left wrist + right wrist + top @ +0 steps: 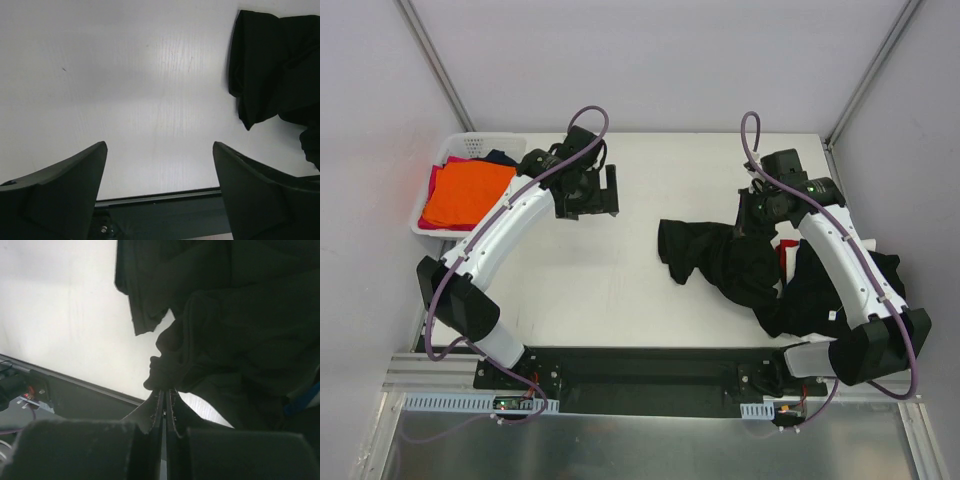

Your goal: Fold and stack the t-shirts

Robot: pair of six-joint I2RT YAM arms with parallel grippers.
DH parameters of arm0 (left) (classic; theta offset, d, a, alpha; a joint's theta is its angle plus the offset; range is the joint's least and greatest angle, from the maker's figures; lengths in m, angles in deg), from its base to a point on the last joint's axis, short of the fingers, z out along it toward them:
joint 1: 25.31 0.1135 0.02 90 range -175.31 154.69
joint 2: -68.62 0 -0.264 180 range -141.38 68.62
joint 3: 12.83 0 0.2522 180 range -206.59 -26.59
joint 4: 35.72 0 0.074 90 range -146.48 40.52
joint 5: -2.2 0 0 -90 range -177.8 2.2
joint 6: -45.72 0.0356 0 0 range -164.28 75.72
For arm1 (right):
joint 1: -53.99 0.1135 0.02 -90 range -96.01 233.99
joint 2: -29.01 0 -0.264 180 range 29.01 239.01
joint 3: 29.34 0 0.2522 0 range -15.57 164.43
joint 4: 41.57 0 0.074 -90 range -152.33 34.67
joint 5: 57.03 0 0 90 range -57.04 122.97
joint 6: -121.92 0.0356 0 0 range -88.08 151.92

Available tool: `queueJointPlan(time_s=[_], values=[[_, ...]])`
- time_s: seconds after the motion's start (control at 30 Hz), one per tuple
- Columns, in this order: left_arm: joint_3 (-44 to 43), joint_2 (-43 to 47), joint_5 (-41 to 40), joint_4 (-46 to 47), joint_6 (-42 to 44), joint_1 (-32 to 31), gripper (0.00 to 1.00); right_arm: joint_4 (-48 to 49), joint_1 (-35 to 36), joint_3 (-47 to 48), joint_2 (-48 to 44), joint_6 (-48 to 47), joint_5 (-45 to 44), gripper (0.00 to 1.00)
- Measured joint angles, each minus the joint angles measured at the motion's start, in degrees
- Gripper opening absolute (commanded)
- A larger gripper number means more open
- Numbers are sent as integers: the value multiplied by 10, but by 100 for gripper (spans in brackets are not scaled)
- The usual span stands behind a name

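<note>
Top view: black t-shirt (720, 262) lies right of centre; your right gripper (752, 222) touches it, left gripper (611, 190) well apart.
Left wrist: your jaws spread, empty; shirt toward your right arm.
Right wrist: jaws pressed together, pinching a fold.

The top external camera hangs high above and behind the arm bases, looking steeply down from far enough off to hold the whole table (620, 290). The left wrist camera sits behind its own fingers (65, 192), low over bare tabletop, with the near-edge rail (160, 196) along the bottom of its frame. The right wrist camera peers along its closed fingers (145, 417), very close to the black t-shirts (240, 315), which fill most of it. All three views share that dark cloth, the tabletop and the rail
</note>
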Motion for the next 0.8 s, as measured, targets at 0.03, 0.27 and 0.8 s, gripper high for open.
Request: queueJointPlan(time_s=[0.03, 0.27, 0.8], values=[[0, -8, 8, 2, 0, 0, 97, 1, 0, 0, 6, -2, -10, 1], [0, -62, 81, 13, 1, -3, 99, -3, -5, 56, 114, -15, -52, 1], [7, -95, 153, 33, 19, -21, 99, 28, -8, 172, 337, 2, 13, 68]])
